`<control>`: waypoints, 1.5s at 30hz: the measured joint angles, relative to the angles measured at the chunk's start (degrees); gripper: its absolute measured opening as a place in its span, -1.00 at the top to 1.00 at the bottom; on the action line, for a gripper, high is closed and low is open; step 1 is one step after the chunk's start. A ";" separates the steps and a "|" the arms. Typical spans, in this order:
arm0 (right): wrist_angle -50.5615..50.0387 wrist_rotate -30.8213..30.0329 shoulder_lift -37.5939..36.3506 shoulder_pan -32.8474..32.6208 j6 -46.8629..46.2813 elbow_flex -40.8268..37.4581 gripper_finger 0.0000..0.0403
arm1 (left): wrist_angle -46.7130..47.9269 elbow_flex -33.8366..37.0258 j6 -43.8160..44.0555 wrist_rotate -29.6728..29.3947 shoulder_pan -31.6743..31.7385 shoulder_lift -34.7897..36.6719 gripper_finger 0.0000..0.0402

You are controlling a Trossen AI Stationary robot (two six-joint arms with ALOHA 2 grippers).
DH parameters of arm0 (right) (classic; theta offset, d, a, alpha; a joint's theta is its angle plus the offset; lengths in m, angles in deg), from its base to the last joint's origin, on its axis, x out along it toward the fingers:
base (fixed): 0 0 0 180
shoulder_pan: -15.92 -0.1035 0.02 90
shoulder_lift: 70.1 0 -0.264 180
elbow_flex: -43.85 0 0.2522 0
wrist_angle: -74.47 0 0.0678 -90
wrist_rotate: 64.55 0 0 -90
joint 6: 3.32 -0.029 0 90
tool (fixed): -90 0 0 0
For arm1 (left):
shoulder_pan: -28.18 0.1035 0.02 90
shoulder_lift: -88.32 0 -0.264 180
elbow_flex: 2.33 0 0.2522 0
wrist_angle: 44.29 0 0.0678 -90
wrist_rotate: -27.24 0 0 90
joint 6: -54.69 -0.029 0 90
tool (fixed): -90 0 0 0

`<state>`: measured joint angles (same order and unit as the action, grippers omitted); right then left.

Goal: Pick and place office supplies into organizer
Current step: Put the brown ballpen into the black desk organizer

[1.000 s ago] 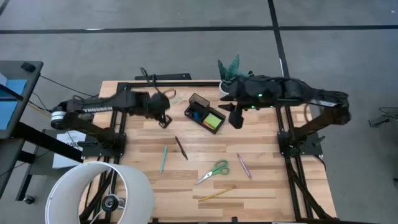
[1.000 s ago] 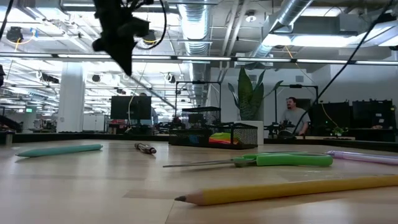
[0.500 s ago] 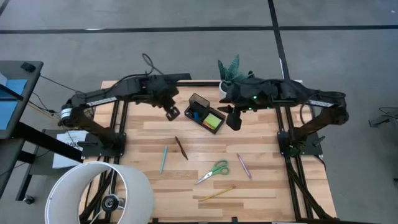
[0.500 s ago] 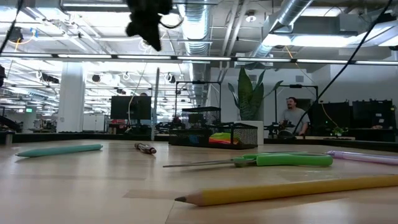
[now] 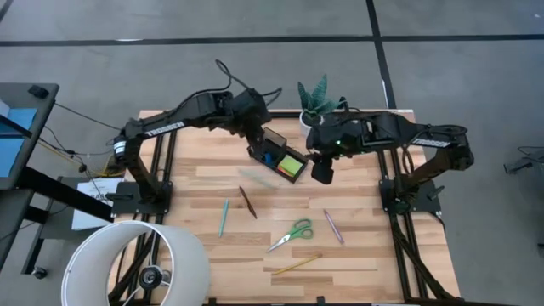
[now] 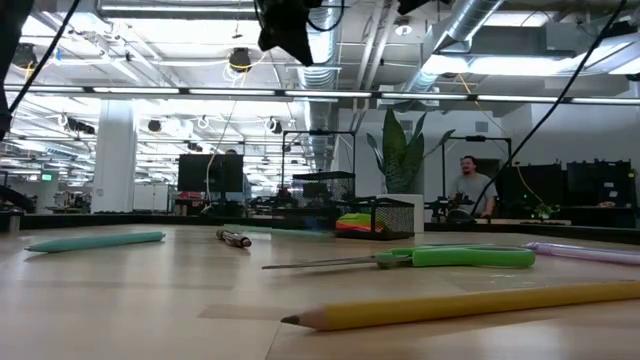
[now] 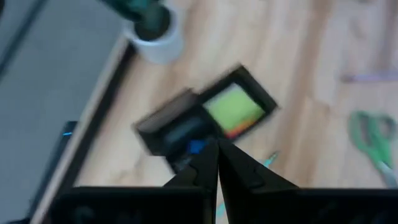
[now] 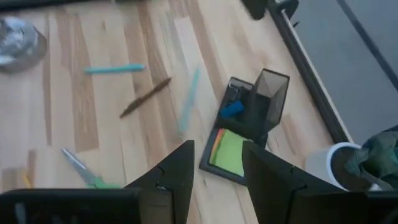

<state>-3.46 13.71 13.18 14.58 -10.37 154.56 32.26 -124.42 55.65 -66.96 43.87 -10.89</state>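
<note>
The black organizer (image 5: 274,146) stands at the table's far middle and holds the lime-green sticky pad (image 5: 293,166) and the blue eraser (image 5: 268,157). My left gripper (image 7: 217,152) is shut and hovers high over the organizer's left end (image 5: 254,146). A blurred teal pen (image 8: 188,102) shows just near-left of the organizer, low by the table (image 6: 290,229). My right gripper (image 8: 217,149) is open and hangs above the organizer's right side (image 5: 322,170). Lying flat on the table are another teal pen (image 5: 223,217), a brown pen (image 5: 247,201), scissors (image 5: 291,234), a pink pen (image 5: 333,227) and a pencil (image 5: 296,265).
A potted plant (image 5: 316,95) in a white pot stands right behind the organizer at the far edge. A white lampshade (image 5: 136,263) overlaps the near-left corner. Bare wood lies along the table's left side and near-right corner. A person (image 6: 470,185) sits in the room far beyond the table.
My left gripper has swung from the table's left side toward the right and far edge, to above the organizer. Half a second ago a thin pen showed upright below it. That pen now shows as a blurred teal streak low beside the organizer.
</note>
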 joint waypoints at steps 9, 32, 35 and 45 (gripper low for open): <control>-0.12 -0.75 -3.21 -1.04 0.82 -1.69 0.37 | 3.87 5.24 -3.60 4.68 -3.58 -2.16 0.42; -0.12 -0.45 -4.11 -2.29 1.00 -1.71 0.37 | -15.32 37.38 -9.06 15.45 -12.43 -2.33 0.31; -0.10 -0.44 -4.11 -2.35 1.00 -1.71 0.37 | -16.05 39.37 -14.92 10.07 -13.10 -2.33 0.27; -0.09 -0.35 -4.11 -2.39 0.98 -1.71 0.37 | -15.84 40.26 -22.45 2.73 -12.13 -2.33 0.20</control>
<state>-3.55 13.35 9.07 12.20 -9.39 152.85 16.43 -84.16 33.20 -64.22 31.74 -13.22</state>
